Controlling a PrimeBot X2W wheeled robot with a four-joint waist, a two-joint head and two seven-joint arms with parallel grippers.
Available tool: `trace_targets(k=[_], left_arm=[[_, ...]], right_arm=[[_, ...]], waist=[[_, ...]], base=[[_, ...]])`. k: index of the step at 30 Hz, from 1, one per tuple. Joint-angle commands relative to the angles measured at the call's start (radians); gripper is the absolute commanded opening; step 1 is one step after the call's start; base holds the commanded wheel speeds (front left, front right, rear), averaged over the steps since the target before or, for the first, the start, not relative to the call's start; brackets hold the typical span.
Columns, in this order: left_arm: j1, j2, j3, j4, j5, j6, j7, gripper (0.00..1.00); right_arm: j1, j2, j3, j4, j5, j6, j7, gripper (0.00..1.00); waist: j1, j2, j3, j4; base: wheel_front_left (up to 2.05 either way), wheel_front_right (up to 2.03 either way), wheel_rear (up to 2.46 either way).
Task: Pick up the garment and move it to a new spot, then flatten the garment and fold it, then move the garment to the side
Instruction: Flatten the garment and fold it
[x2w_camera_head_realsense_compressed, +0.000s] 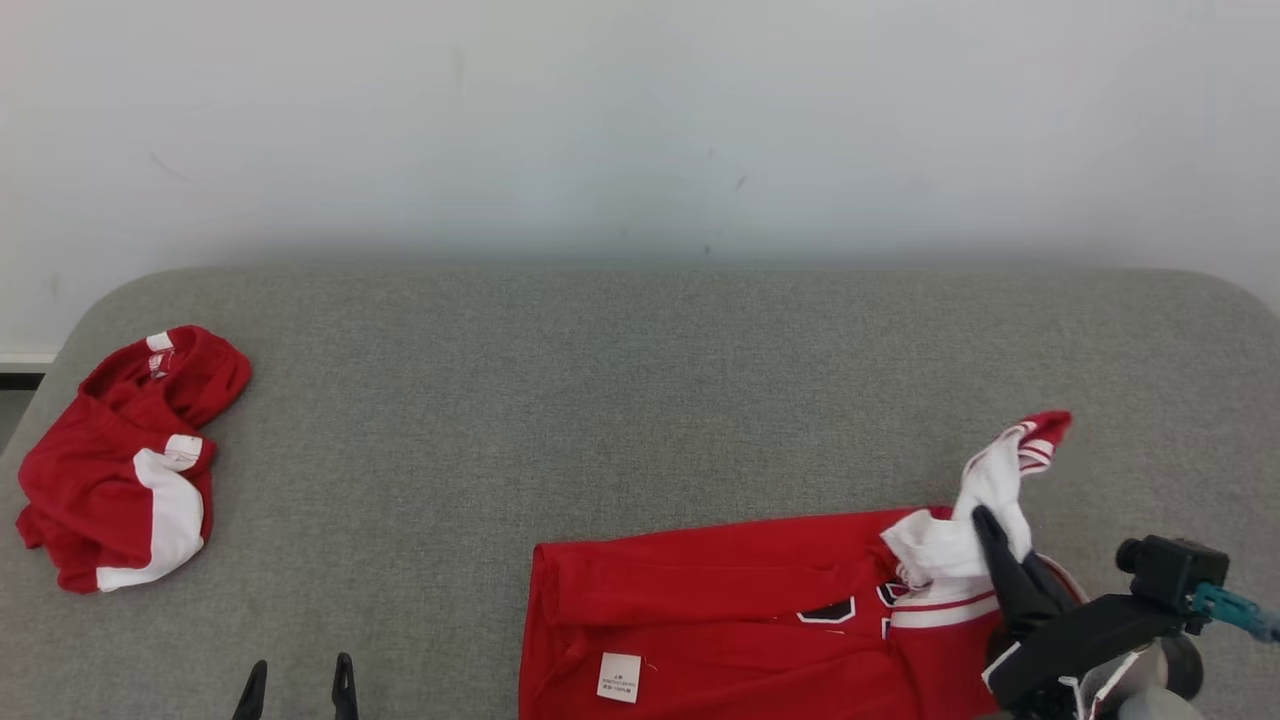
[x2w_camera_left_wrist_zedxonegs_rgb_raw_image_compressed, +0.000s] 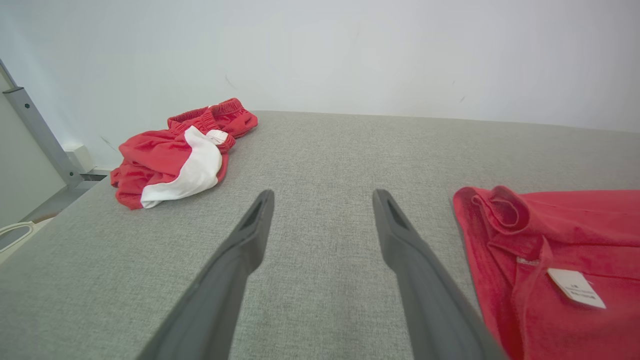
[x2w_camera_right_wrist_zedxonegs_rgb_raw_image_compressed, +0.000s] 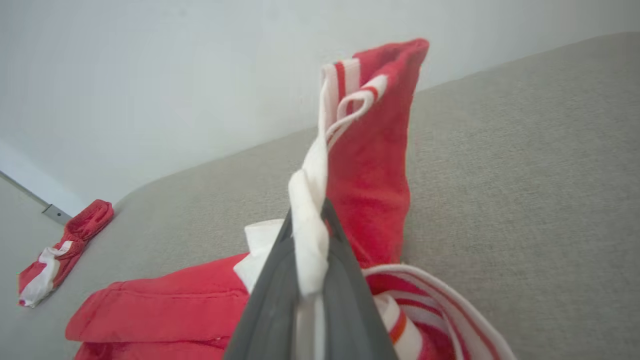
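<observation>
- White tag (x2w_camera_head_realsense_compressed: 618, 677) on the red jersey (x2w_camera_head_realsense_compressed: 720, 600): small print, too small to read. Same tag in the left wrist view (x2w_camera_left_wrist_zedxonegs_rgb_raw_image_compressed: 576, 287), also unreadable.
- Black patches (x2w_camera_head_realsense_compressed: 830, 608) on the jersey chest near the right gripper, half hidden; can't read them.
- Right gripper (x2w_camera_head_realsense_compressed: 985, 520) has its jaws closed tight on white fabric at the base of the sleeve (x2w_camera_head_realsense_compressed: 1000, 470). In the right wrist view the white cloth is pinched between the two fingers (x2w_camera_right_wrist_zedxonegs_rgb_raw_image_compressed: 307, 212).
- The sleeve (x2w_camera_right_wrist_zedxonegs_rgb_raw_image_compressed: 370, 175) stands up from the jaws, with its red-and-white striped cuff on top, tilted up and away from the robot.
- Jersey is at the near right of the grey table (x2w_camera_head_realsense_compressed: 600, 400), partly cut off by the bottom edge of the head view.
- Jersey's long axis runs left-right across the head view: tag end to the left, sleeve end to the right.
- Body of the jersey is mostly flat, with a rolled fold along the far edge.
- Left gripper (x2w_camera_head_realsense_compressed: 300, 668) has its jaws wide apart and nothing between them. It is over bare table, well left of the jersey.
- In the left wrist view the jersey edge (x2w_camera_left_wrist_zedxonegs_rgb_raw_image_compressed: 575, 235) lies just right of the open fingers (x2w_camera_left_wrist_zedxonegs_rgb_raw_image_compressed: 322, 195), with no contact.
- Red and white shorts (x2w_camera_head_realsense_compressed: 110, 470) are bunched at the far left of the table, well apart from the jersey.
</observation>
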Motion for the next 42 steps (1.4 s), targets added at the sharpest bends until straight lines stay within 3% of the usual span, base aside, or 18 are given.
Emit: trace_targets(k=[1, 7, 13, 23, 38, 39, 40, 41, 42], left_arm=[[0.010, 0.000, 0.001, 0.005, 0.003, 0.002, -0.001, 1.00], [0.001, 0.000, -0.014, 0.011, 0.003, -0.003, -0.001, 1.00], [-0.021, 0.000, -0.044, 0.020, 0.004, -0.006, -0.001, 1.00], [-0.045, 0.000, -0.081, 0.048, -0.012, -0.004, -0.001, 1.00], [-0.086, 0.000, -0.134, 0.084, -0.035, 0.006, -0.001, 1.00], [-0.089, 0.000, -0.136, 0.086, -0.036, 0.006, -0.001, 1.00], [-0.091, 0.000, -0.137, 0.087, -0.037, 0.007, -0.001, 1.00], [-0.093, 0.000, -0.136, 0.089, -0.038, 0.007, -0.001, 1.00], [-0.095, 0.000, -0.135, 0.091, -0.040, 0.007, -0.001, 1.00]], right_arm=[[0.016, 0.012, 0.010, -0.031, 0.011, -0.002, 0.012, 0.00], [0.045, 0.074, 0.068, -0.194, 0.001, -0.002, 0.078, 0.00], [0.042, 0.165, 0.111, -0.219, -0.050, -0.002, 0.111, 0.00], [-0.005, 0.294, 0.169, -0.090, -0.089, -0.002, 0.102, 0.00], [-0.103, 0.326, 0.297, 0.163, -0.020, -0.002, 0.012, 0.00], [-0.112, 0.325, 0.313, 0.173, -0.008, -0.002, 0.003, 0.33], [-0.119, 0.326, 0.333, 0.173, 0.005, -0.002, -0.009, 0.48], [-0.125, 0.327, 0.355, 0.167, 0.023, -0.002, -0.019, 1.00], [-0.131, 0.326, 0.373, 0.161, 0.036, -0.002, -0.029, 1.00]], waist=[[0.0000, 0.0000, -0.002, 0.003], [0.0000, 0.0000, -0.006, 0.034], [0.0000, 0.0000, -0.004, 0.078], [0.0000, 0.0000, -0.004, 0.135], [0.0000, 0.0000, 0.020, 0.169], [0.0000, 0.0000, 0.020, 0.170], [0.0000, 0.0000, 0.021, 0.171], [0.0000, 0.0000, 0.021, 0.171], [0.0000, 0.0000, 0.022, 0.170]], base=[[0.00, 0.00, 0.00], [0.00, 0.00, 0.00], [0.00, 0.00, 0.00], [0.00, 0.00, 0.00], [0.00, 0.00, 0.00], [0.00, 0.00, 0.00], [0.00, 0.00, 0.00], [0.00, 0.00, 0.00], [0.00, 0.00, 0.00]])
